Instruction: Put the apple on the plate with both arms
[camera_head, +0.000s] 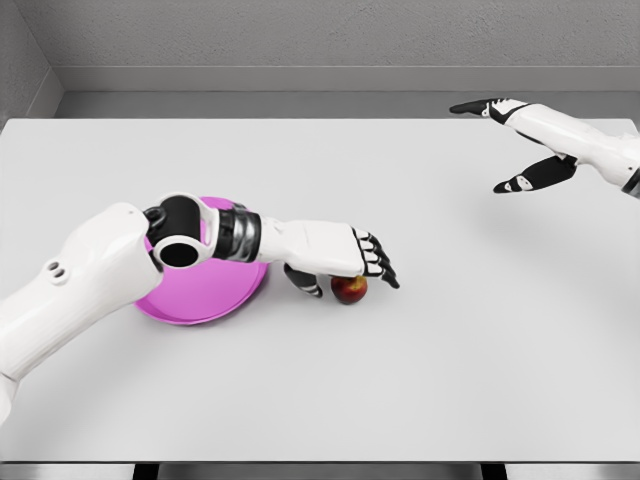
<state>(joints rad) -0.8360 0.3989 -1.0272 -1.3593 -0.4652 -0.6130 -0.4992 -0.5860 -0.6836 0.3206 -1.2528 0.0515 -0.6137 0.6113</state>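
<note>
The left hand (345, 262) hovers over the apple (349, 289), fingers loosely cupped, not gripping. The apple sits on the table (420, 380) just right of the pink plate (205, 290). A nudge could roll it away. The right hand (515, 145) hangs open, far right.

I can read no text, no label, no brand mark, no number, no sign on anything in my view

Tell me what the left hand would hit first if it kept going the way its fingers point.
Probably nothing: the left hand points right over the apple, and beyond lies only bare table, though depth is unclear.
</note>
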